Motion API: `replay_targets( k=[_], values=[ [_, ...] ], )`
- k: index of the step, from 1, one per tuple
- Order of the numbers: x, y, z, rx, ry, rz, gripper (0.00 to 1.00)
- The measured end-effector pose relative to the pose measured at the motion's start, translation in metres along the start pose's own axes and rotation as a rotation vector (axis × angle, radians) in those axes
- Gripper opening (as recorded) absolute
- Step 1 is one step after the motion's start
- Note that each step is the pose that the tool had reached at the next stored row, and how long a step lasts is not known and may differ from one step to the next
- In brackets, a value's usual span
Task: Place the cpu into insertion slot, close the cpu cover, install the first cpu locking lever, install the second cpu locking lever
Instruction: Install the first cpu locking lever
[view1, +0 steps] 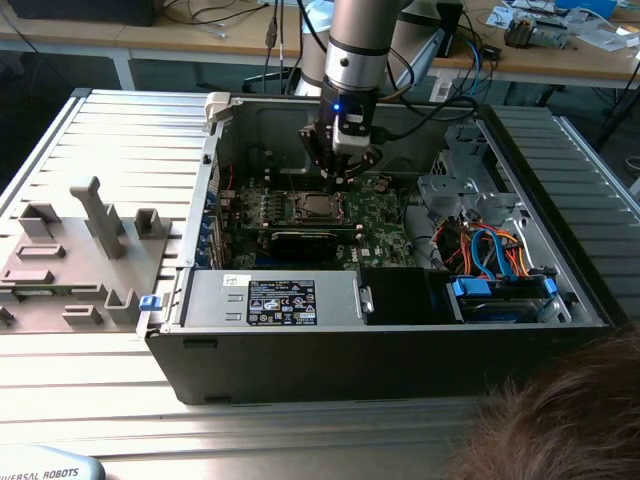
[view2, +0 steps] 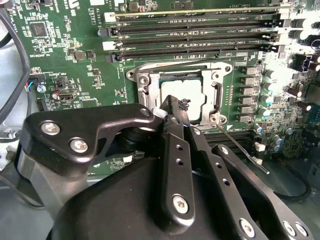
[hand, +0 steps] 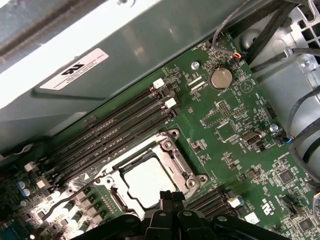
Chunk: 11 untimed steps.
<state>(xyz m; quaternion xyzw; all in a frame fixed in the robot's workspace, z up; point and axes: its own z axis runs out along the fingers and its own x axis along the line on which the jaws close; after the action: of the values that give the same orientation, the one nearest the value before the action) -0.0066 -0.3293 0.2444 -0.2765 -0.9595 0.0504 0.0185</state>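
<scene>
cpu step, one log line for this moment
cpu: seated in insertion slot | cpu cover: closed over it | gripper: at the socket edge | lever: loose

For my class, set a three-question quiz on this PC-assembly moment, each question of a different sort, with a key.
1. True or false: the cpu already lies in the insertion slot.
2. Multiple choice: in the exterior view, the gripper hangs over A) the orange and blue cables, B) the motherboard beside the socket, C) the grey fixture outside the case.
3. Fill in: in the second wrist view, the long memory slots lie beside the socket, and the thin locking ____ sticks out from its corner.

Key: 1 true; 2 B; 3 lever.
</scene>
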Motion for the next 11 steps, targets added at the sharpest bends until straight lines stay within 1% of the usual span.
replay_targets(
  k=[11],
  values=[
    [0.0, 0.0, 0.0, 0.0004, -0.0045, -0.042, 0.11]
  ],
)
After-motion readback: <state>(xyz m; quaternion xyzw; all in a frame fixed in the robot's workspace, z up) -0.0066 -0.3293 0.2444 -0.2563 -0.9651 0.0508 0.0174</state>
